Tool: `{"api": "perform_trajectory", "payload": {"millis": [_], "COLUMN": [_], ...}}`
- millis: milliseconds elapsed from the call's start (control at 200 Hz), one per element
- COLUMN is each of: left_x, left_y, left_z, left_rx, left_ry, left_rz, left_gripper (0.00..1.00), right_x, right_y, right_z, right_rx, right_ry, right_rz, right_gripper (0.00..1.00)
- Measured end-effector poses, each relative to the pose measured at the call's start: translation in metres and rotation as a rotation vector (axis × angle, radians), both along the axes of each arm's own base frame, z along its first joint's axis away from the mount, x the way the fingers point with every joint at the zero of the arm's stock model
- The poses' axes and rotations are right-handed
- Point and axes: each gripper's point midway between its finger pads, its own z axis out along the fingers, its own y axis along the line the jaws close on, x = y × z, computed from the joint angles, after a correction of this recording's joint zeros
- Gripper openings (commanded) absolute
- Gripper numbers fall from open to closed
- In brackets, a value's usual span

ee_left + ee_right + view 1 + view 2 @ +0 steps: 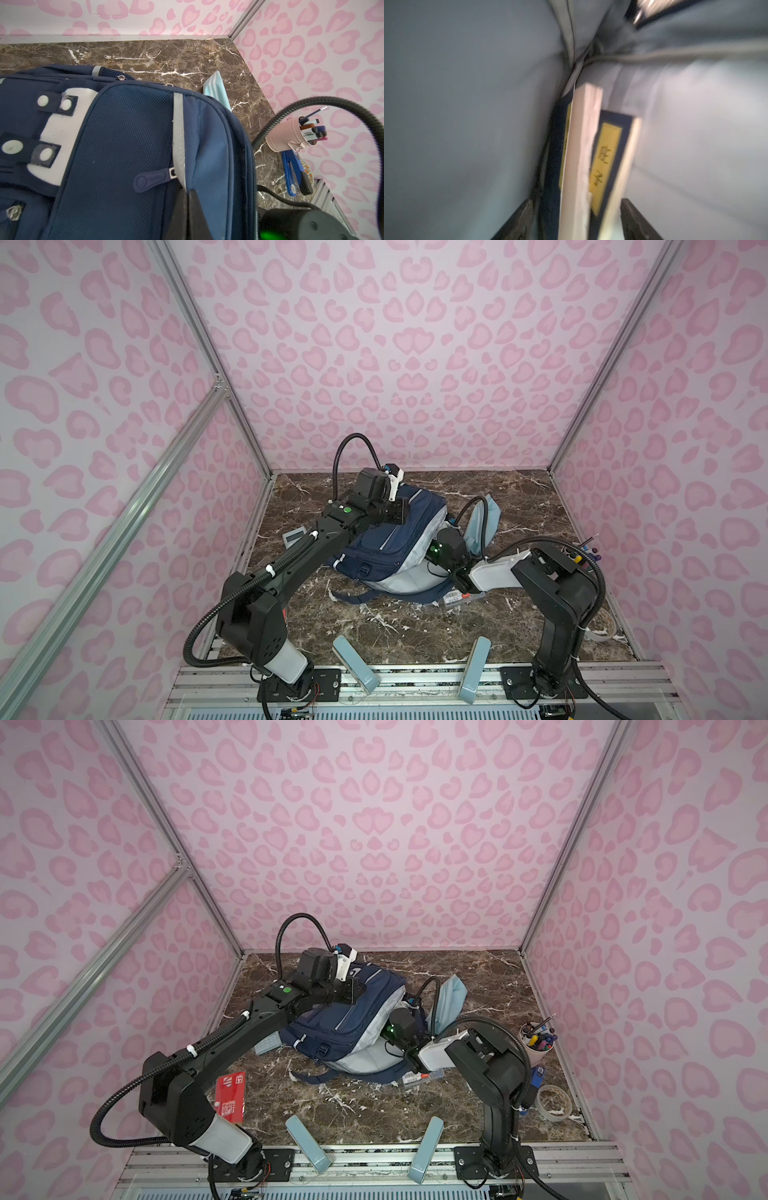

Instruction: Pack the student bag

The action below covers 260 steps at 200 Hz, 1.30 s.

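Observation:
The navy student bag (386, 539) (345, 1011) lies on the marble table, with its white dotted patch (56, 133) showing in the left wrist view. My left gripper (188, 193) (399, 510) is shut on the bag's fabric beside a grey reflective stripe (178, 135) and holds that flap up. My right gripper (575, 200) reaches inside the bag, surrounded by pale grey lining (467, 104); its fingers are hidden in both top views. Its jaws stand open on either side of two navy notebooks with yellow labels (608, 155), which stand on edge in the bag.
A light-blue pouch (486, 518) (216, 89) lies behind the bag. At the right are a pink cup of pens (538, 1040), a blue stapler (289, 172) and a tape roll (552, 1102). A clear case (422, 1076), a red booklet (230, 1096) and a grey calculator (295, 537) lie nearby.

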Motion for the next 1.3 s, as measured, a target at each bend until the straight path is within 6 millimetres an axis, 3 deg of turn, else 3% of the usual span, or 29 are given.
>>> {"api": "perform_trajectory", "payload": {"millis": [215, 435, 520, 635, 805, 930, 1035, 1145, 1245, 1300], "left_x": [0.005, 0.005, 0.005, 0.007, -0.009, -0.035, -0.065, -0.097, -0.107, -0.108], "left_y": [0.001, 0.005, 0.006, 0.011, 0.026, 0.052, 0.084, 0.122, 0.157, 0.165], "left_z": [-0.008, -0.022, -0.024, -0.022, -0.005, -0.009, -0.037, -0.093, -0.127, -0.137], "left_rx": [-0.017, -0.027, -0.033, -0.049, -0.074, -0.095, -0.099, -0.102, -0.095, -0.11], "left_ry": [0.025, 0.051, 0.059, 0.048, 0.013, 0.019, 0.063, 0.16, 0.219, 0.228], "left_rz": [0.043, 0.088, 0.101, 0.137, 0.156, 0.198, 0.287, 0.4, 0.524, 0.562], "left_gripper": [0.03, 0.06, 0.18, 0.47, 0.74, 0.82, 0.82, 0.78, 0.76, 0.75], "right_x": [-0.063, -0.126, -0.14, -0.154, -0.188, -0.201, -0.205, -0.209, -0.207, -0.206], "right_y": [-0.037, -0.04, -0.051, -0.057, -0.036, -0.021, 0.003, 0.048, 0.077, 0.089], "right_z": [-0.017, 0.026, 0.03, 0.034, 0.041, 0.019, 0.001, -0.002, -0.016, -0.027], "right_rx": [-0.135, -0.323, -0.394, -0.469, -0.535, -0.586, -0.638, -0.644, -0.657, -0.674], "right_ry": [0.079, -0.048, -0.061, -0.08, -0.149, -0.142, -0.115, -0.14, -0.136, -0.122], "right_rz": [0.079, 0.202, 0.215, 0.23, 0.314, 0.365, 0.401, 0.455, 0.491, 0.51], "right_gripper": [0.53, 0.49, 0.48, 0.49, 0.54, 0.56, 0.61, 0.64, 0.63, 0.63]}}
